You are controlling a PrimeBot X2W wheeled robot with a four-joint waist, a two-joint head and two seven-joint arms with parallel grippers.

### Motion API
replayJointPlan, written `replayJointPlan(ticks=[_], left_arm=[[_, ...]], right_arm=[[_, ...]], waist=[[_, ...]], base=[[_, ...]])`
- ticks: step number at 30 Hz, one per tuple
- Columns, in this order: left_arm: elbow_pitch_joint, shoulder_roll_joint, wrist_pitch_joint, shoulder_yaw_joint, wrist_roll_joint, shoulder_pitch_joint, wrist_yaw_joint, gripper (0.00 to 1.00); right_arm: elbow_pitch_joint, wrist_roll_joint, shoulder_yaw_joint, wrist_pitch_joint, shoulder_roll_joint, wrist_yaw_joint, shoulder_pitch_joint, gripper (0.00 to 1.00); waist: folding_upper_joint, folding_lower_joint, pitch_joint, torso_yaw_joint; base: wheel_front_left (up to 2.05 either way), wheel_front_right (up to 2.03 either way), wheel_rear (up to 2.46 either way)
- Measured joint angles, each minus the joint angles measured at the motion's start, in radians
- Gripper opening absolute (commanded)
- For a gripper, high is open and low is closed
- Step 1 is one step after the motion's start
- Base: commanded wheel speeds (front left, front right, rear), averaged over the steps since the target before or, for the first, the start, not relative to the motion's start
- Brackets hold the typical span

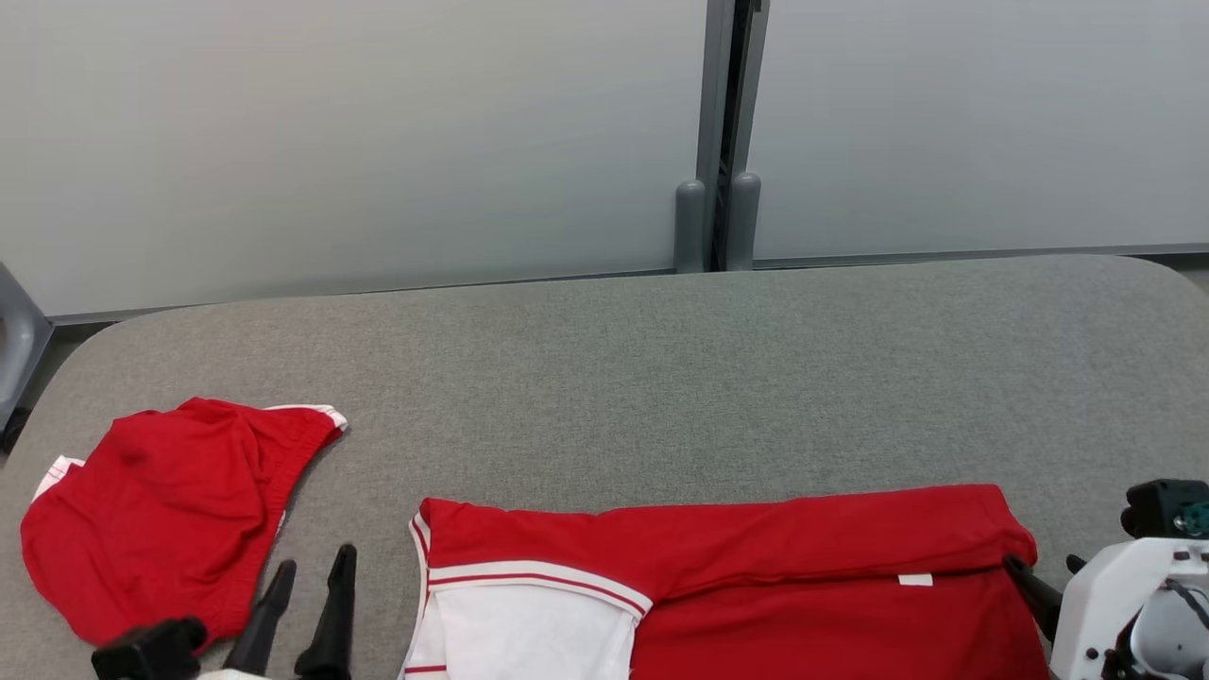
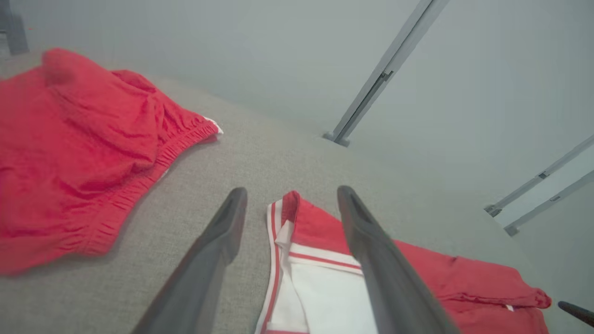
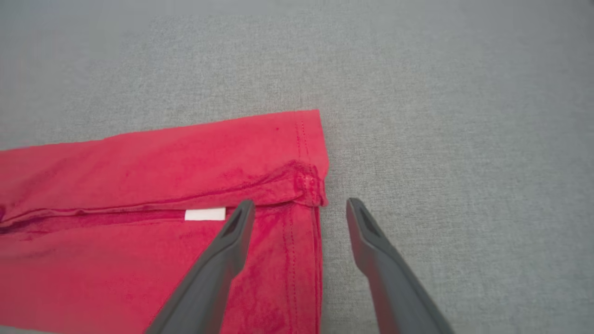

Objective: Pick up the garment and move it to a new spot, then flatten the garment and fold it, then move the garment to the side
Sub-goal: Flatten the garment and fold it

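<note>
The gray table (image 1: 661, 359) carries everything. The red-and-white shirt (image 1: 756, 567), which I take for the garment in hand, lies flat along the table's near edge, right of its middle. Its far long side is turned back over itself in a straight band. So the move to a new spot and the flattening look done, and the folding looks begun with one fold laid. Further folds and the shift to the table's side seem left to do.

A pair of red shorts (image 1: 161, 510) sits rumpled at the table's near left corner. Whether it is a finished piece I cannot tell.

The left gripper (image 2: 292, 191) hovers over the table's near edge, left of the middle, just left of the shirt's white-trimmed corner. Its fingers are spread wide and hold nothing. The right gripper (image 3: 299, 203) hangs toward the table's near right, at the shirt's hem. Its fingers are also wide, one over cloth and one over bare table, gripping nothing.

A small white label (image 3: 205, 214) peeks from under the fold's edge. I can read no writing on it, and I can make out no brand or print on either piece.
</note>
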Motion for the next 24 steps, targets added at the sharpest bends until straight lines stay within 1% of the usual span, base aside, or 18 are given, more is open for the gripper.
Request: replayJointPlan(ticks=[2, 5, 7, 9, 11, 14, 17, 21, 24], left_arm=[[-0.022, -0.020, -0.004, 0.046, 0.076, -0.009, -0.008, 1.00], [-0.075, -0.065, -0.006, 0.143, 0.230, -0.017, -0.014, 1.00], [-0.098, -0.100, -0.005, 0.191, 0.303, -0.009, -0.027, 1.00], [-0.109, -0.123, -0.005, 0.221, 0.365, 0.000, -0.048, 1.00], [-0.106, -0.144, -0.006, 0.249, 0.412, 0.004, -0.062, 1.00], [-0.082, -0.164, -0.005, 0.272, 0.461, 0.006, -0.078, 1.00], [-0.052, -0.176, -0.005, 0.282, 0.485, 0.006, -0.095, 1.00], [-0.014, -0.183, -0.005, 0.281, 0.492, 0.006, -0.114, 1.00], [0.001, -0.180, -0.005, 0.282, 0.512, 0.002, -0.113, 1.00]], right_arm=[[-0.026, -0.022, -0.069, 0.013, 0.046, 0.000, 0.028, 1.00], [-0.065, -0.068, -0.151, 0.042, 0.123, 0.000, 0.049, 1.00], [-0.079, -0.116, -0.197, 0.059, 0.165, 0.000, 0.049, 1.00], [-0.081, -0.152, -0.242, 0.081, 0.207, 0.000, 0.046, 1.00], [-0.080, -0.194, -0.283, 0.091, 0.235, 0.000, 0.037, 1.00], [-0.070, -0.251, -0.341, 0.103, 0.260, 0.000, 0.001, 1.00], [-0.040, -0.303, -0.397, 0.106, 0.268, 0.000, -0.051, 1.00], [0.058, -0.330, -0.397, 0.143, 0.270, 0.000, -0.105, 1.00], [0.120, -0.331, -0.375, 0.156, 0.272, 0.000, -0.134, 1.00]], waist=[[0.0000, 0.0000, -0.006, 0.003], [0.0000, 0.0000, -0.010, 0.003], [0.0000, 0.0000, -0.010, 0.001], [0.0000, 0.0000, -0.009, 0.000], [0.0000, 0.0000, -0.007, 0.001], [0.0000, 0.0000, -0.001, 0.002], [0.0000, 0.0000, 0.009, 0.004], [0.0000, 0.0000, 0.024, 0.007], [0.0000, 0.0000, 0.038, 0.015]], base=[[0.00, 0.00, 0.00], [0.00, 0.00, 0.00], [0.00, 0.00, 0.00], [0.00, 0.00, 0.00], [0.00, 0.00, 0.00], [0.00, 0.00, 0.00], [0.00, 0.00, 0.00], [0.00, 0.00, 0.00], [0.00, 0.00, 0.00]])
